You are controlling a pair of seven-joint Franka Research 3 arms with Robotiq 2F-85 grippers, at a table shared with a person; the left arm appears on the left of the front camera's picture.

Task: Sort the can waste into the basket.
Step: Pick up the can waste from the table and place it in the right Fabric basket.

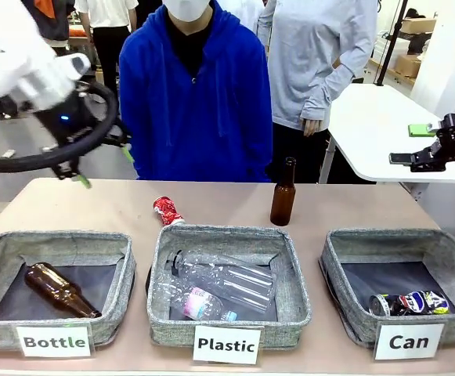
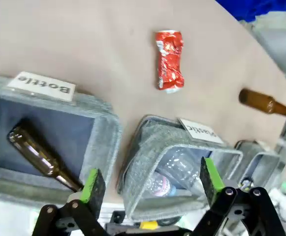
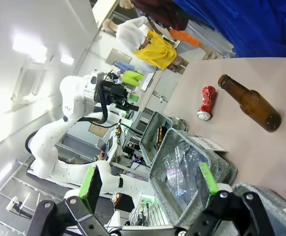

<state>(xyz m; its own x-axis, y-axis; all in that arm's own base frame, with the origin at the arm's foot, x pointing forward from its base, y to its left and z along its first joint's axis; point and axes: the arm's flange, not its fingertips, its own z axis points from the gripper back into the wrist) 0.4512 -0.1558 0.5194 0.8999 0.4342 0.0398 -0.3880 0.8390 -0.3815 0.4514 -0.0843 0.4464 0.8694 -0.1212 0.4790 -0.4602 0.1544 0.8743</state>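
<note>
A crushed red can lies on the table just behind the Plastic basket; it also shows as the red can and the red can in the wrist views. A dark blue and silver crushed can lies inside the grey Can basket at the right. My left gripper hangs high over the table's far left, and my left gripper is open and empty. My right gripper is raised off the table's right edge, and my right gripper is open with nothing between its jaws.
A brown bottle stands upright behind the baskets, right of the red can. The Bottle basket holds a lying brown bottle. The Plastic basket holds clear plastic bottles. A person in a blue hoodie stands at the far edge.
</note>
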